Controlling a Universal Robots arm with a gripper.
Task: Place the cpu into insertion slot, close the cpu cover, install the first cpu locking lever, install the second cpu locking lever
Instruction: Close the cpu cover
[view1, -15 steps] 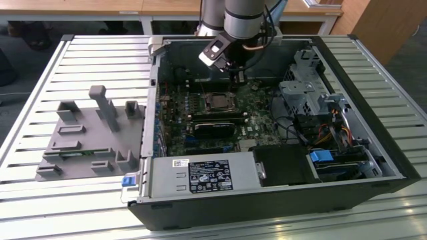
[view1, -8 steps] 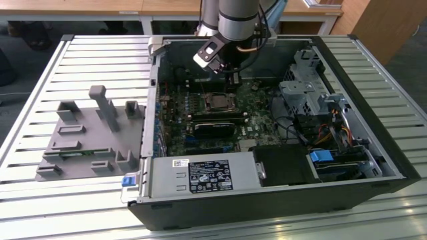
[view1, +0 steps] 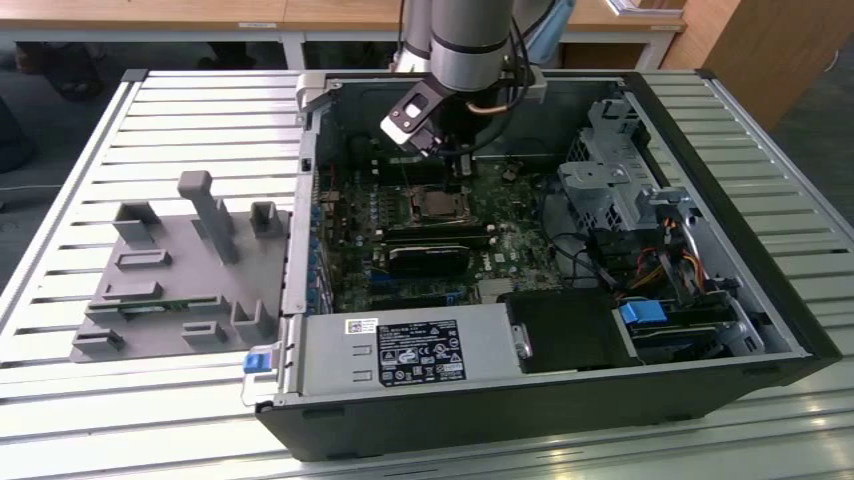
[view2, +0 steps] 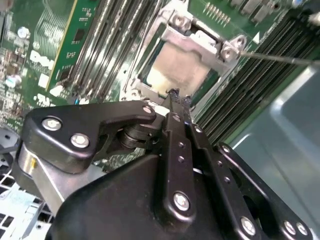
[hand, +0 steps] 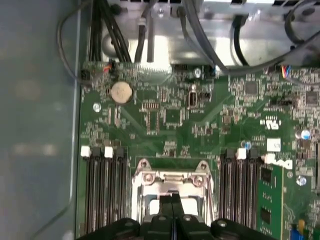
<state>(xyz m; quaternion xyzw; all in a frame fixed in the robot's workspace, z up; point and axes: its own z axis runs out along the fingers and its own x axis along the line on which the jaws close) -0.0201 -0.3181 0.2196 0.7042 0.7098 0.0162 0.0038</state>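
At the exterior view's left, a grey holder block (view1: 174, 270) lies on the slatted table (view1: 80, 420). Next is the open computer case (view1: 534, 420), with its power supply (view1: 400, 352) on the near side. The arm reaches down into the case. The gripper (view2: 177, 97) has its fingers pressed together with nothing visible between them, tips by the edge of the cpu cover (view2: 197, 40). The cover lies flat over the cpu (view2: 177, 67), which sits level in the insertion slot (view1: 434, 205), metal top up. Memory slots (hand: 102, 192) flank it on both sides. A thin lever (view2: 280, 59) juts slantwise from the cover's corner across the slots. A drive cage (view1: 607, 190) stands at the right.
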